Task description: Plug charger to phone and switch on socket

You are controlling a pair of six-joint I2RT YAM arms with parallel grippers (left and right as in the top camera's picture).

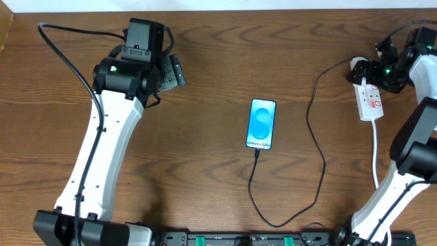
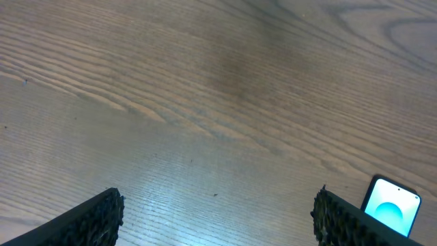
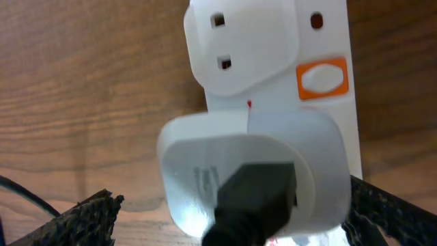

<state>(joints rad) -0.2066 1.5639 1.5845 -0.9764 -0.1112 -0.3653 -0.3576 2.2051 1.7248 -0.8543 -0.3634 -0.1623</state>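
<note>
The right hand [image 3: 239, 215] hangs wide open over the socket [image 3: 328, 41], its fingers on either side of the white plug [image 3: 252, 157] and gripping nothing. The left hand [image 2: 218, 215] is spread wide and empty above the desk [image 2: 205, 102]. The phone [image 2: 392, 208] lies well clear of both hands, with the charger [image 1: 315, 137] reaching its text end.

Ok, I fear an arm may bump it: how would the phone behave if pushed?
The phone lies flat and slim on the smooth wooden table, so it would probably slide, not tip. The charger seems plugged into its lower end and loops slack, so it would likely trail along limply with little resistance.
</note>
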